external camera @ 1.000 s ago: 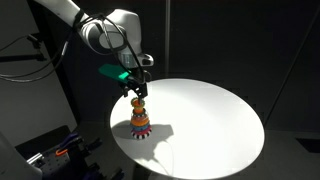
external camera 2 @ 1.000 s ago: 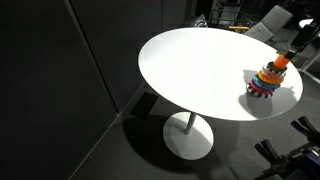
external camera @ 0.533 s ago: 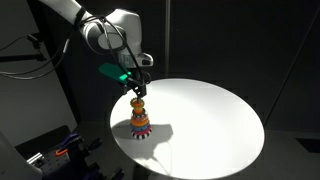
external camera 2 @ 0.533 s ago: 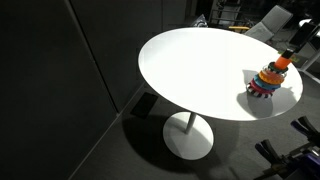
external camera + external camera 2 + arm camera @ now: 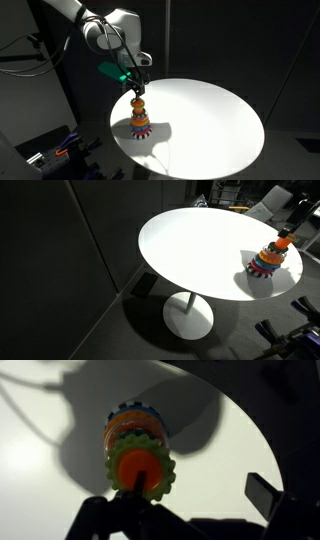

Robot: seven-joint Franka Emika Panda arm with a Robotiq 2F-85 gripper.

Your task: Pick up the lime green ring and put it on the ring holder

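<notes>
The ring (image 5: 162,466) sits, as far as I can judge from the wrist view, at the top of the holder (image 5: 125,425). Its scalloped lime edge circles the orange top (image 5: 133,468), and the wider orange and blue rings of the stack show beyond it at 12 o'clock. I take the pick-up as done and the threading as done or very nearly so. I cannot tell whether the ring is fully seated on the stack, but it is not in my grip. By my reading, what is left is to lift clear without knocking the toy.

In both exterior views the ring shows at the top of the stack. I see the holder (image 5: 140,120) (image 5: 267,262) standing upright on the white table (image 5: 215,125), close to the rim at 9 o'clock in one and 3 o'clock in the other.

The gripper (image 5: 140,500) enters the wrist view from 6 o'clock, and a dark part of it overlaps the ring's near edge. The jaws are standing apart, not clamped on the ring.

In an exterior view the arm (image 5: 95,30) reaches in from 10 o'clock and bends at the wrist. The gripper (image 5: 137,92) points straight down, right over the holder, with its tips at the orange top.
</notes>
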